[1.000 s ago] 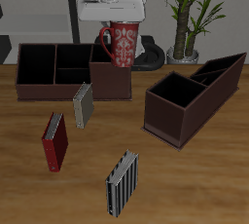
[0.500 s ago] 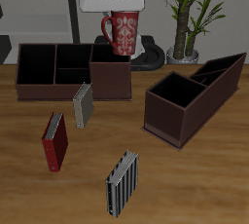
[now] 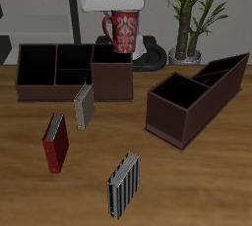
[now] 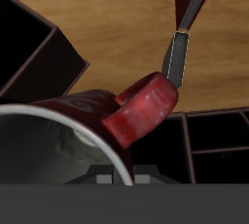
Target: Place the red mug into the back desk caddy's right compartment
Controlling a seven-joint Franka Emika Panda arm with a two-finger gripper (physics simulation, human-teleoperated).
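My gripper (image 3: 122,14) is shut on the red mug (image 3: 124,31) and holds it upright in the air by its rim. The mug hangs just above and behind the taller square right compartment (image 3: 111,79) of the back desk caddy (image 3: 44,68), clear of its walls. In the wrist view the mug's white inside (image 4: 58,155) and red handle (image 4: 146,111) fill the lower left of the frame. The caddy's low shallow sections (image 4: 219,142) show beside it. My fingers are partly hidden by the mug.
A second dark caddy with slanted dividers (image 3: 192,97) stands beside the back caddy. A grey book (image 3: 84,105), a red book (image 3: 55,142) and a striped book (image 3: 123,184) stand nearer the table's front edge. A potted plant (image 3: 187,19) stands at the back.
The gripper has lifted the mug higher above the caddy's tall end section. Over the last half second it has hardly moved.
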